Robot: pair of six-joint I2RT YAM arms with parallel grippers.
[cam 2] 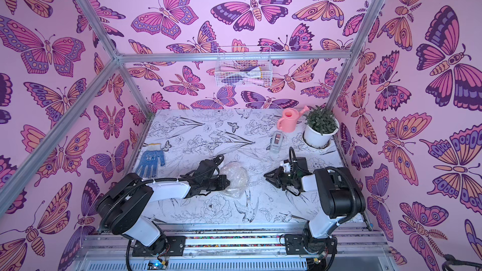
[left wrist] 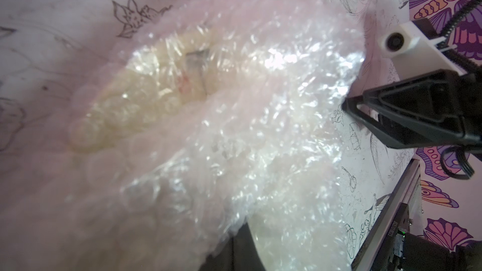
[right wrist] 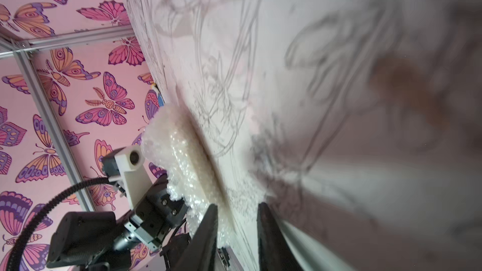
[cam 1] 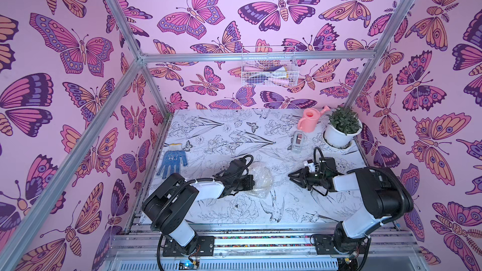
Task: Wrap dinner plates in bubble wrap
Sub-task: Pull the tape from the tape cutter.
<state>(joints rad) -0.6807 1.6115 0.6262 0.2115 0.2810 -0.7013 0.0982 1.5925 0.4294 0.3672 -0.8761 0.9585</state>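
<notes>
Here the bubble wrap point(left wrist: 260, 139) covers the cream-yellow plate point(left wrist: 117, 110)

Bright, even pinkish light, wrist views blurred, glare on bubble wrap point(left wrist: 273, 74)

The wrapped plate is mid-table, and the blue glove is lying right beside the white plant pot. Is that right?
Not quite: in both top views the blue glove lies at the opposite edge of the table, far from the white plant pot. The wrapped plate is indeed mid-table.

Clear crinkly bubble wrap point(cam 1: 260, 178) bunched in a mound on the table point(cam 1: 198, 136), 1 cream-yellow plate point(left wrist: 117, 116) dimly visible inside.
</notes>
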